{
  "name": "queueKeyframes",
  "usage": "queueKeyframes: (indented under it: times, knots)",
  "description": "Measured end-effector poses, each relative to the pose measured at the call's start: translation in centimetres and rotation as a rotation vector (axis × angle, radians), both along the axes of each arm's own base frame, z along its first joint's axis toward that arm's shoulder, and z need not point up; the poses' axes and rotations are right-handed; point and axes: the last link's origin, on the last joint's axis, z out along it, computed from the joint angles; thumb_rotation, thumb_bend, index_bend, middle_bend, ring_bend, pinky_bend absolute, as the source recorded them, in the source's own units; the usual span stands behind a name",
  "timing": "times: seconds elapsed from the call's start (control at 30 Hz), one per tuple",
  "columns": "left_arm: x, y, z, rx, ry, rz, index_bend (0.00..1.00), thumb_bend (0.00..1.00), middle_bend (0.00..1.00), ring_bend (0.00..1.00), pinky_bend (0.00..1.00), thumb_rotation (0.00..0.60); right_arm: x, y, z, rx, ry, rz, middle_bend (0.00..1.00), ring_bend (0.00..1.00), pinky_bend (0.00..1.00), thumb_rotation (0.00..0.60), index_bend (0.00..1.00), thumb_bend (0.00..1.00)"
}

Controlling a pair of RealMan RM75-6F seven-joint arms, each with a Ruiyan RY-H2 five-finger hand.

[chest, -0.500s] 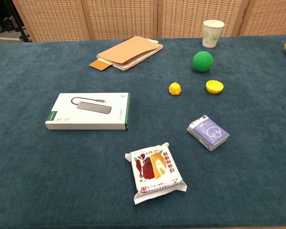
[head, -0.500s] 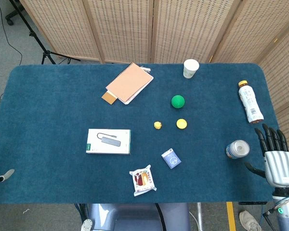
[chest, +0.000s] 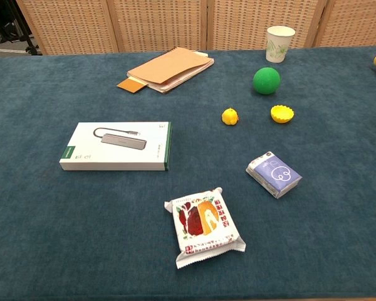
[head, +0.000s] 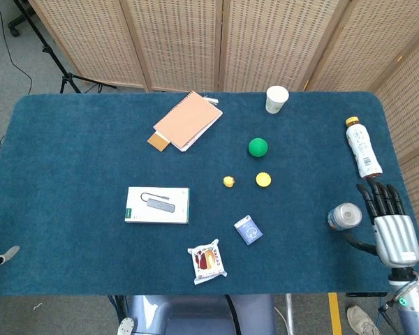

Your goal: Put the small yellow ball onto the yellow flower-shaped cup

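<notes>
Small yellow ball (head: 228, 181) is seen from the head lying on the table (head: 70, 160), just left of the flower-shaped cup (head: 263, 180), apart. Right hand (head: 391, 227) is held beside a can (head: 344, 216), fingers spread, empty. From the chest, ball (chest: 230, 116) and cup (chest: 281, 113) are seen untouched; left hand's fingers cannot be told.

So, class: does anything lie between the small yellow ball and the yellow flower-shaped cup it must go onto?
Nothing visible does. The small yellow ball and the yellow flower-shaped cup sit side by side with bare cloth between; the green ball lies behind them.
</notes>
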Motion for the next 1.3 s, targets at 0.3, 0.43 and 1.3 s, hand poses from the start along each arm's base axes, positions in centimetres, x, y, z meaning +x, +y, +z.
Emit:
queueKeyframes:
  times: [0.3, 0.43, 1.3]
  knots:
    - [-0.3, 0.2, 0.0, 0.007, 0.004, 0.024, 0.0, 0.0, 0.0, 0.0, 0.0, 0.6, 6.6, -7.6, -4.0, 0.184, 0.004, 0.123, 0.0, 0.0, 0.0, 0.6, 0.29, 0.13]
    - [-0.6, 0.4, -0.1, 0.007, 0.009, 0.046, 0.0, 0.0, 0.0, 0.0, 0.0, 0.6, 9.3, -11.9, -8.0, 0.283, -0.001, 0.116, 0.0, 0.0, 0.0, 0.6, 0.35, 0.18]
    - [-1.4, 1.6, -0.7, -0.008, 0.024, 0.104, 0.0, 0.0, 0.0, 0.0, 0.0, 0.6, 13.5, -19.8, -19.7, 0.424, 0.058, 0.014, 0.0, 0.0, 0.0, 0.6, 0.37, 0.31]
